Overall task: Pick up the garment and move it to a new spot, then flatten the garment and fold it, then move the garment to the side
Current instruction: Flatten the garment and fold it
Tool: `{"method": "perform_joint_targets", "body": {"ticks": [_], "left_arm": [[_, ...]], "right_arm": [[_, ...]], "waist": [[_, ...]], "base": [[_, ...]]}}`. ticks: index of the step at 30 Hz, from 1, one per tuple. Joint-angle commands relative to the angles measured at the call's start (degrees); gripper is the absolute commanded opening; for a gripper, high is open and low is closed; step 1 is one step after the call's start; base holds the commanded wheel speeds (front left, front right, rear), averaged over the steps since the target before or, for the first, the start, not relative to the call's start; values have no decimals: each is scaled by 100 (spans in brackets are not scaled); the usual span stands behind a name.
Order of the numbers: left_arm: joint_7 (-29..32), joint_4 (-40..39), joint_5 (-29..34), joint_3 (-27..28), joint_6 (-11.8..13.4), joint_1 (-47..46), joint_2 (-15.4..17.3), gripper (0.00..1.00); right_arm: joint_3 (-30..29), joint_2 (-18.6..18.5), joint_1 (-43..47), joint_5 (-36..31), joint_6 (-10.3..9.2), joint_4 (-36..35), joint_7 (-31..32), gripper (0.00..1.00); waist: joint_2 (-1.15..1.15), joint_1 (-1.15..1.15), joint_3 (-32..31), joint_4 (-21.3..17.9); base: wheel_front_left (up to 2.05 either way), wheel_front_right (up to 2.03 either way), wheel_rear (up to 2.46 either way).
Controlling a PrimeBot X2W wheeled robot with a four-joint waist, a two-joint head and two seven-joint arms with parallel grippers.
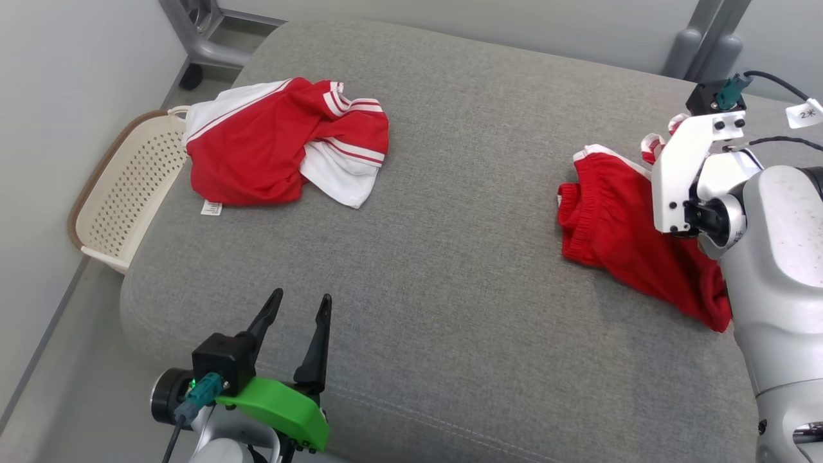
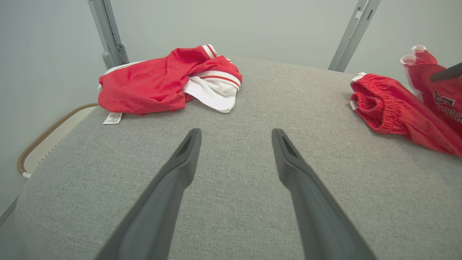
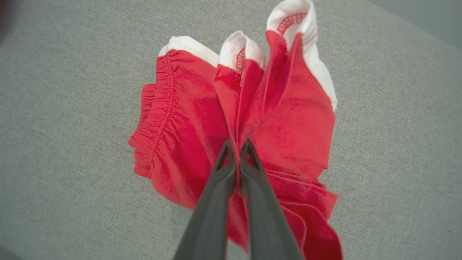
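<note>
Garment (image 1: 611, 218) gripped, second garment (image 1: 257, 148) loose, one basket (image 1: 128, 193)

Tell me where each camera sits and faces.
Head view: on the head, facing down at the grey cushion; open left gripper lower left, right forearm at right.
Left wrist view: on the left wrist, facing along its fingers across the cushion to the shirt.
Right wrist view: on the right wrist, facing down at the red shorts; right gripper shut on them.
Shared: head and left wrist both show shirt and shorts.

There are 2 red garments (image 1: 257, 154) (image 1: 611, 222), 1 basket (image 1: 125, 193).
</note>
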Motion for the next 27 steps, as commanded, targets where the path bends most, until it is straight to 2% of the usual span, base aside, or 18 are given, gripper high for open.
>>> {"method": "perform_joint_targets", "body": {"ticks": [1,16,23,24,25,26,27], "left_arm": [[-17,23,-31,-18,-26,23,-29,100],[-115,241,-119,-192,-92,100,-177,100],[-171,263,-134,-192,-77,83,-196,100],[-183,267,-140,-189,-69,78,-199,100],[-185,271,-147,-185,-60,77,-200,100],[-191,279,-153,-177,-50,78,-195,100],[-197,282,-164,-166,-39,80,-190,100]], "right_arm": [[25,16,-102,-55,-4,95,-94,0],[-185,88,-460,-457,-4,1361,-819,0],[-192,95,-541,-564,-4,1707,-914,0],[-166,114,-552,-557,-4,1740,-936,16],[-146,149,-568,-502,-4,1786,-945,91],[-156,179,-596,-431,-3,1808,-971,100],[-138,211,-636,-378,-3,1823,-1003,100]], "waist": [[0,0,-5,116],[0,0,-7,925],[0,0,70,1046],[0,0,74,1047],[0,0,74,1044],[0,0,71,1030],[0,0,68,1003]], "base": [[0,0,0],[0,0,0],[0,0,0],[0,0,0],[0,0,0],[0,0,0],[0,0,0]]}}
